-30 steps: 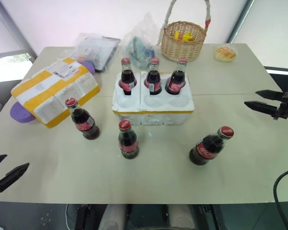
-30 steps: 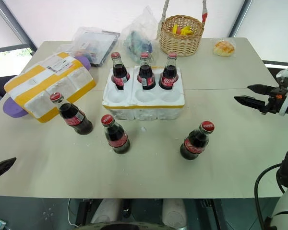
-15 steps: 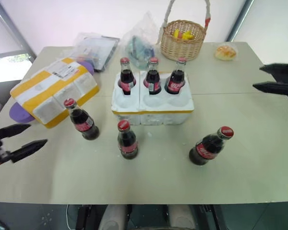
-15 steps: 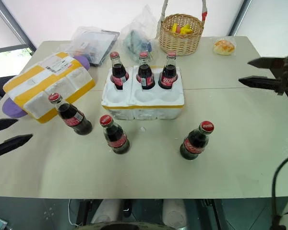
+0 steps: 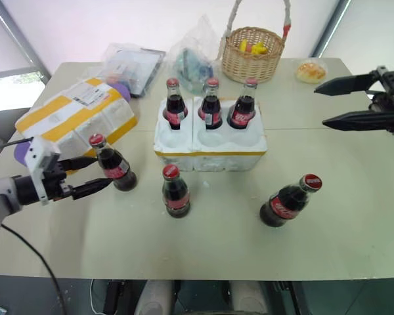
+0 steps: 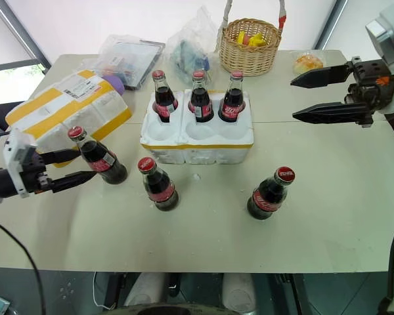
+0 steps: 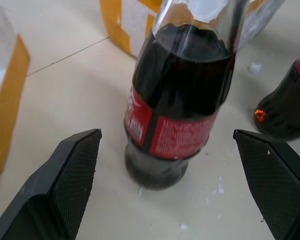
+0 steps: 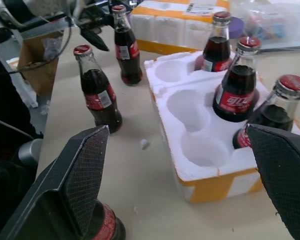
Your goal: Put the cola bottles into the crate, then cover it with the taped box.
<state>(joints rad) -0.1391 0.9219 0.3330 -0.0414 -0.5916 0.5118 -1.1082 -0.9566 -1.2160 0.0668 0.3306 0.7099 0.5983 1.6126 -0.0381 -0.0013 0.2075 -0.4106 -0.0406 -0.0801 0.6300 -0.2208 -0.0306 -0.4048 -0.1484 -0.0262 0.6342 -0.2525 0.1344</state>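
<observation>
The crate (image 5: 210, 149), a low white foam tray with yellow tape, sits mid-table. Three cola bottles (image 5: 211, 105) stand in its back wells; the front wells (image 8: 195, 122) are bare. Three more bottles stand loose in front: left (image 5: 115, 167), middle (image 5: 176, 192), right (image 5: 289, 200). My left gripper (image 5: 102, 170) is open, its fingers (image 7: 65, 185) on either side of the left bottle (image 7: 180, 100) without touching it. Above the table's right side, my right gripper (image 6: 292, 100) hangs open and empty, pointing at the crate. The taped box (image 5: 75, 121) lies at the left.
A wicker basket (image 5: 251, 52) with yellow items stands at the back, a wrapped bread roll (image 5: 310, 71) to its right. Plastic bags (image 5: 132, 65) lie at the back left. Something purple (image 5: 23, 152) shows under the taped box. White crumbs dot the table by the crate.
My left gripper came up from the near left edge to the left loose bottle. My right gripper rose and swung leftward over the table. Both stayed open.
</observation>
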